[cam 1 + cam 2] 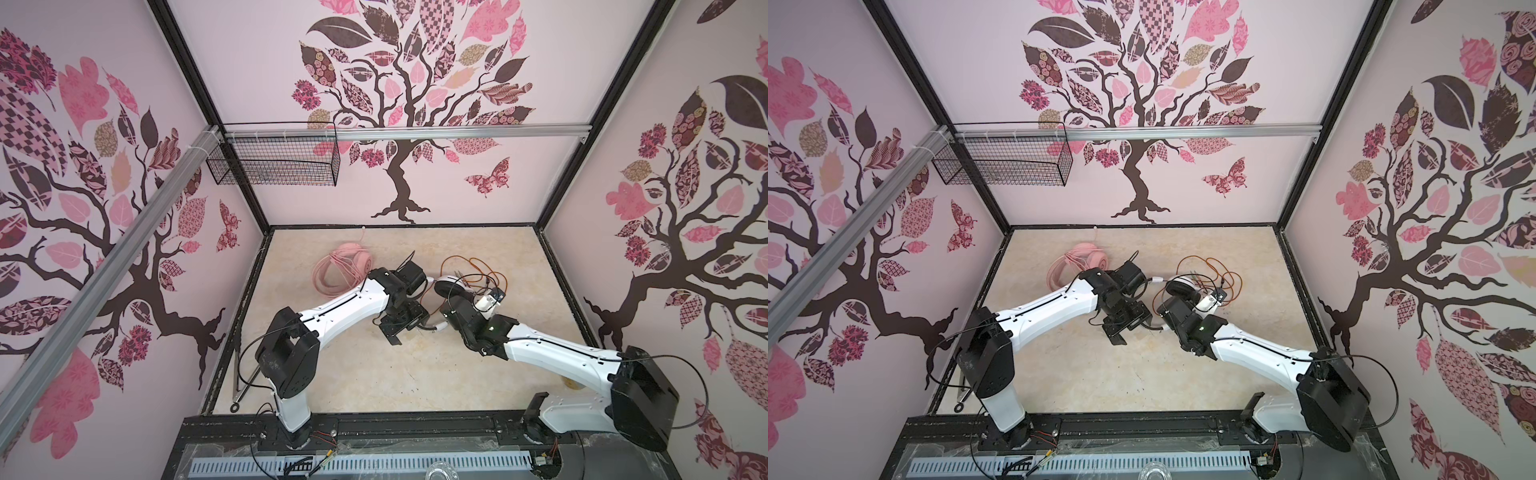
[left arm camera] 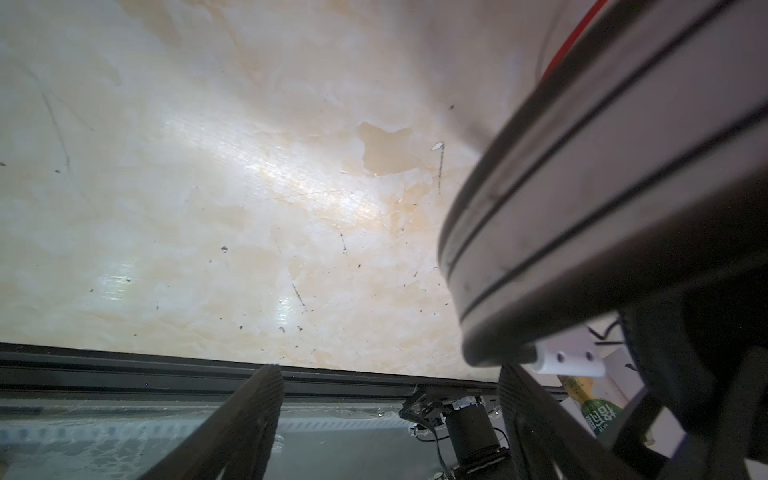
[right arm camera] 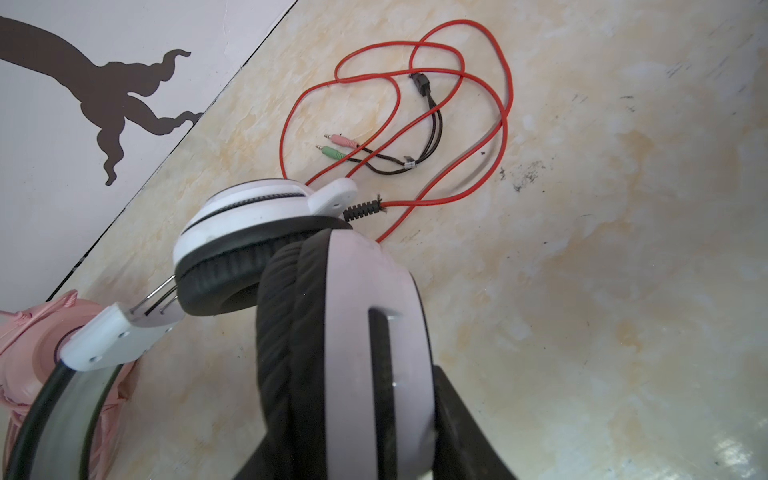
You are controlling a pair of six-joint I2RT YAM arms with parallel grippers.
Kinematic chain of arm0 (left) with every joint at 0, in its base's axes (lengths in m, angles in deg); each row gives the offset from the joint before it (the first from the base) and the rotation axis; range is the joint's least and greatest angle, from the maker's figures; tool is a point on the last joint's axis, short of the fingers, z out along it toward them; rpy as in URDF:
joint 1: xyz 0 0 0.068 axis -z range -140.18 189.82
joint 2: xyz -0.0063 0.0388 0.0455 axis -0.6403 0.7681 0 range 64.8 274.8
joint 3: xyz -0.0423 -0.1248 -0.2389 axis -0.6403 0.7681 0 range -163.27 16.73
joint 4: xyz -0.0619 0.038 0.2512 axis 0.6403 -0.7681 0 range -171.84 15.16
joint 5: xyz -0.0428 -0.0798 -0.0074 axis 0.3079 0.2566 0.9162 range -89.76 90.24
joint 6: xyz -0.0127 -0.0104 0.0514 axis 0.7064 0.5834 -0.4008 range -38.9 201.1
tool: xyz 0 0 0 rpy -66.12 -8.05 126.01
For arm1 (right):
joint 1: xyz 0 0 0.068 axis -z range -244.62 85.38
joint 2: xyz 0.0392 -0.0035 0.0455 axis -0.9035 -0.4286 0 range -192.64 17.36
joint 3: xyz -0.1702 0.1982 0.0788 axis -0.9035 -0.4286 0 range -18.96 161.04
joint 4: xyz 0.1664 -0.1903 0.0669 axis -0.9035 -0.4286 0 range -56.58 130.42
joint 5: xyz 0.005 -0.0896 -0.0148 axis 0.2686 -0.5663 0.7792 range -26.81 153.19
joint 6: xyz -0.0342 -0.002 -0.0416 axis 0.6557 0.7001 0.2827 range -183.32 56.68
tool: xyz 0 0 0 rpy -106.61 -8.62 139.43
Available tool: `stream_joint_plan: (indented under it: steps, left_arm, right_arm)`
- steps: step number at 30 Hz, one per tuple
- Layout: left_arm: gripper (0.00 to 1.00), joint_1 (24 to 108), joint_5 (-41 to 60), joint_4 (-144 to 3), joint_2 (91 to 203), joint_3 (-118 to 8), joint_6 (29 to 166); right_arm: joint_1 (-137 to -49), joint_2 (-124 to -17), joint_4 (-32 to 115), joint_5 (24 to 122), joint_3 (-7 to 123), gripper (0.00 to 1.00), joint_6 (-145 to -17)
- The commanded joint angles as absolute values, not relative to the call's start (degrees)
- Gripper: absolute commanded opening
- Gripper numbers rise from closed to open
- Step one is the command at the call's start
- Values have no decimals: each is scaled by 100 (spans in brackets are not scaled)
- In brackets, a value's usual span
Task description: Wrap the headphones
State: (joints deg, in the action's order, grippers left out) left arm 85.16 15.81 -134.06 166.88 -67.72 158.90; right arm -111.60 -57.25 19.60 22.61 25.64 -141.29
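Note:
The white-and-black headphones (image 1: 448, 284) (image 1: 1177, 286) sit mid-table, raised at one end. My right gripper (image 3: 353, 415) (image 1: 455, 297) is shut on one earcup (image 3: 365, 332), a finger on each side. The second earcup (image 3: 249, 220) lies beyond it, and the orange-red cable (image 3: 415, 137) (image 1: 478, 270) sprawls loose on the table with its pink and green plugs (image 3: 338, 147). My left gripper (image 2: 390, 374) (image 1: 405, 328) is open and empty, just beside the headband (image 2: 602, 187). The pink headphones (image 1: 345, 266) (image 1: 1077, 259) lie at the back left with their cable coiled round them.
A black wire basket (image 1: 274, 162) hangs on the back wall at left. A metal rod (image 1: 245, 382) lies along the table's front-left edge. The black front rail (image 2: 124, 370) borders the marbled table (image 1: 415, 374). A bottle (image 2: 594, 411) shows near the right arm's base.

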Motion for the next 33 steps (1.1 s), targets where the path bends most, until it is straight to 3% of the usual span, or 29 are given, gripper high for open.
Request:
stream_joint_plan:
  steps: [1,11,14,23,30,33]
  left_arm:
    - [83,8500,1458,-13357,16702,-7021,16016]
    - [75,8500,1245,-13434,17032,-7060,16087]
    - [64,8508,1274,-13525,17337,-7372,16020]
    - [63,8502,1237,-13836,17641,-7663,15885]
    - [48,8499,1197,-13913,17781,-7828,15766]
    - [37,8500,1197,-13949,17814,-7872,15712]
  right_arm:
    - [-11209,-5753,2028,2031,2762,39,-14299]
    - [-11208,-5531,2099,2009,2734,39,-14211]
    - [-11208,-5542,1908,1854,2766,39,-14222]
    - [-11208,-5223,2025,1705,2573,39,-13892]
    - [-11209,-5146,2116,1740,2535,39,-13753]
    - [-11213,-5124,2189,1765,2500,39,-13715]
